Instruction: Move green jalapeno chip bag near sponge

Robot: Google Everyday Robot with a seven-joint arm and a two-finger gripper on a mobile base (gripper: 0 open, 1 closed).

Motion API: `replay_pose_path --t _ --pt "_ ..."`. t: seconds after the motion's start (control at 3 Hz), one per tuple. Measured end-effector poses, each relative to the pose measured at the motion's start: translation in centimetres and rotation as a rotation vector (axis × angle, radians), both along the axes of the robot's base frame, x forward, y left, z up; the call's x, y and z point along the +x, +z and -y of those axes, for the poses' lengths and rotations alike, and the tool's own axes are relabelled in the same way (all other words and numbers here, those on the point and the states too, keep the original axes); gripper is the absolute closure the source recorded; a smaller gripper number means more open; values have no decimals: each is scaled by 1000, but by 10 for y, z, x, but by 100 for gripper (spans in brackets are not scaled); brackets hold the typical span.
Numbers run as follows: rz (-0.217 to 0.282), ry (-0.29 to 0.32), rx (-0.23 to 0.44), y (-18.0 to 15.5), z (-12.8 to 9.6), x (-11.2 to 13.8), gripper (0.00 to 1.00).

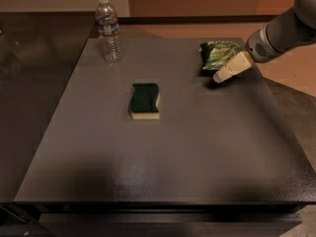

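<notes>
Tool (220, 76): far right corner, perhaps touching green jalapeno chip bag (216, 53).
Obstacles: sponge (144, 100) at counter (197, 152) middle; bottle (109, 31), far left corner.
Free: bag-to-sponge stretch; near edge.

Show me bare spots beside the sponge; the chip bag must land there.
Free: the wide tabletop between the sponge and the near edge, the stretch from the sponge right toward the green jalapeno chip bag, and the gap up to the water bottle. Crowded: the far right corner, where the hand sits at the bag's near edge.
</notes>
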State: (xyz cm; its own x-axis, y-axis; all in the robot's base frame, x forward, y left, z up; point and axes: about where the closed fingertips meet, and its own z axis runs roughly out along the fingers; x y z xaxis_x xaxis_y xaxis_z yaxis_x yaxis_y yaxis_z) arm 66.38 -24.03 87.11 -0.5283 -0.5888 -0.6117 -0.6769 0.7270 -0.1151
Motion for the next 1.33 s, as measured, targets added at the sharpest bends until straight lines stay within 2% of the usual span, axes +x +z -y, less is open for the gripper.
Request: replay_pose_path --t 0.67,1.33 --pt "-7 25 8 -9 -3 20 41" --pt "21 40 24 6 -4 8 87"
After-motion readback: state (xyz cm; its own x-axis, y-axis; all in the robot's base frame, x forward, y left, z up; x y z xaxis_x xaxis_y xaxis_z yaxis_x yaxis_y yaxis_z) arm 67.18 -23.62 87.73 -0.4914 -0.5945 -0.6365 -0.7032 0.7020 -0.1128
